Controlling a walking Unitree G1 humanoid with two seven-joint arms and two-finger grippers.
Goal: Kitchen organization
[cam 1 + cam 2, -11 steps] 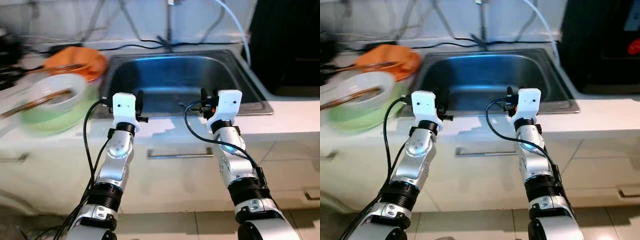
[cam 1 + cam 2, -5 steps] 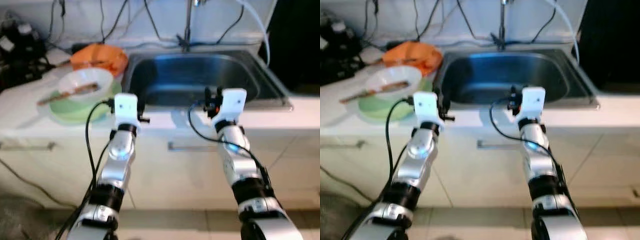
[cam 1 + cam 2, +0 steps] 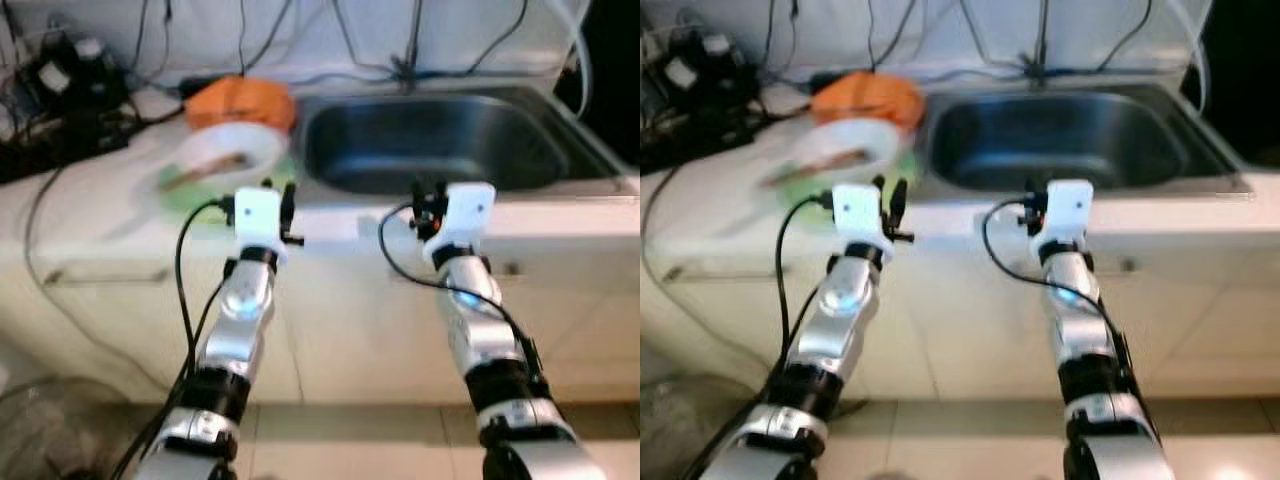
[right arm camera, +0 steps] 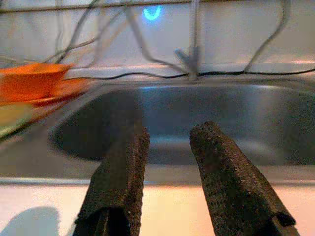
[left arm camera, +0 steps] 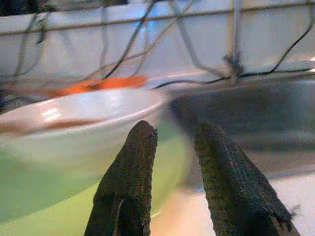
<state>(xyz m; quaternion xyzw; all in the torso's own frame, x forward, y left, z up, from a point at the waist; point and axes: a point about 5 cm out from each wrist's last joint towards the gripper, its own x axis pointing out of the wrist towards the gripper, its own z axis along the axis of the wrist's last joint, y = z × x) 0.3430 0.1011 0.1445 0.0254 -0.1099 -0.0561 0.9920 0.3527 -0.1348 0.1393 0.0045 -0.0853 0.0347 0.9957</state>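
A white bowl (image 3: 225,158) with a brown utensil (image 3: 205,172) in it sits on a green plate (image 3: 180,195) on the white counter, left of the steel sink (image 3: 440,150). An orange bowl (image 3: 240,100) stands behind them. My left gripper (image 3: 281,202) hovers at the counter's front edge, just in front of the plate's right part, open and empty. In the left wrist view the white bowl (image 5: 74,113) and green plate (image 5: 29,196) lie close ahead of the left gripper (image 5: 175,129). My right gripper (image 3: 430,198) is open and empty before the sink (image 4: 197,113).
Black cables and devices (image 3: 70,90) crowd the counter's back left. A faucet pipe (image 3: 410,40) rises behind the sink. White cabinet fronts with a drawer handle (image 3: 105,272) lie below the counter. A wire-grille fan is on the floor at lower left.
The whole view has shifted: sink and bowls now sit further right and the counter looks farther off. Both arms hold the same raised pose, fingers still apart.
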